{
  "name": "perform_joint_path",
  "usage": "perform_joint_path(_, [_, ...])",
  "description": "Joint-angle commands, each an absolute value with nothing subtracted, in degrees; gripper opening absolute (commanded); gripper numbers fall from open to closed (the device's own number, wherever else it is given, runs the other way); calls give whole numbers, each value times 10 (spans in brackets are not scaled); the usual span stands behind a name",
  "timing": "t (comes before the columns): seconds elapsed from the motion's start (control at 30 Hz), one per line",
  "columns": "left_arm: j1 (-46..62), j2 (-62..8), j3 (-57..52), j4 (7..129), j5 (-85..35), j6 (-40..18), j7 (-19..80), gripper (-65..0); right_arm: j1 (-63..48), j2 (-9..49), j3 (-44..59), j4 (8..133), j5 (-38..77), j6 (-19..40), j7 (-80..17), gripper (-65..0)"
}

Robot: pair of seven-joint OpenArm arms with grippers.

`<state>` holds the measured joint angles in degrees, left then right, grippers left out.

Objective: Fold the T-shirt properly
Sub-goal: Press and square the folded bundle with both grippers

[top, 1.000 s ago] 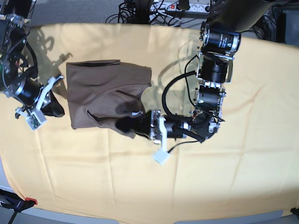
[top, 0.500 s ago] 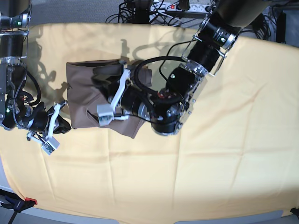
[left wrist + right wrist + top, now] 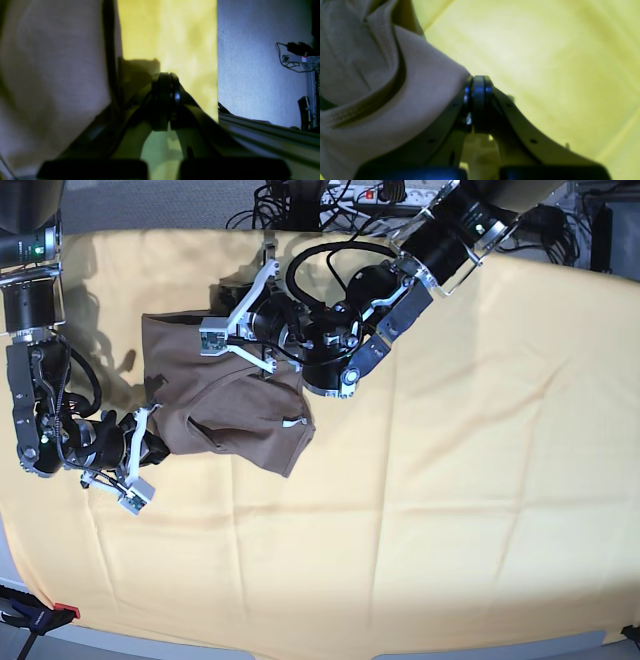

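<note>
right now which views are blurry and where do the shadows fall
Left wrist: soft and dim, T-shirt a grey blur, left gripper dark against the bright yellow cloth. Right wrist: gripper out of focus. Base: sharp, arm shadows on the cloth's upper left.

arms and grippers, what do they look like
Both arms are black, built of cylindrical joint housings with silver rings, looped with black cables. The left gripper and right gripper have black, straight, tapering fingers. A small white box with a green board sits on each wrist.
</note>
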<state>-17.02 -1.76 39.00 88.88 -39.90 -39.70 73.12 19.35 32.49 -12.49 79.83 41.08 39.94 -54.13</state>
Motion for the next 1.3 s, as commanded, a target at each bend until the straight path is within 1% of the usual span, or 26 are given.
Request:
perform_joint_path(0.0, [-185,-9,387,899,-391,-400,713,-650,209,333,-121,805,410,400,-525,-650])
perform_joint_path(0.1, [-185,-9,387,899,-344,-400,682,-650,210,333,-121,805,410,400,-523,-650])
perform_joint_path(0.23, [-180,-10,387,899,-332,-400,673,-650,225,330,-121,805,364,400,-484,-650])
perform_joint_path(0.27, [-178,-9,387,899,-331,-400,673,-650,227,328,-121,805,352,392,-474,-650])
perform_joint_path(0.33, [-176,-9,387,899,-332,-400,673,-650,230,321,-121,805,319,350,-455,-650])
perform_joint_path(0.37, [-176,-9,387,899,-332,-400,673,-650,230,317,-121,804,307,340,-454,-650])
perform_joint_path(0.57, [-175,-10,387,899,-323,-400,673,-650,227,293,-121,785,321,352,-450,-650])
perform_joint_path(0.67, [-171,-11,387,899,-309,-397,670,-650,227,283,-121,759,326,382,-449,-650])
perform_joint_path(0.73, [-167,-12,387,899,-294,-390,663,-650,227,281,-121,743,339,392,-450,-650])
perform_joint_path(0.87, [-167,-13,387,899,-246,-370,645,-650,227,285,-121,736,352,400,-484,-650])
perform_joint_path(1.0, [-167,-15,387,899,-189,-340,616,-650,225,294,-121,736,430,400,-550,-650])
perform_joint_path(1.07, [-169,-24,387,899,-171,-333,608,-650,223,294,-121,736,451,400,-575,-650])
perform_joint_path(1.27, [-175,-67,387,899,-154,-325,599,-650,223,312,-121,737,480,400,-592,-650])
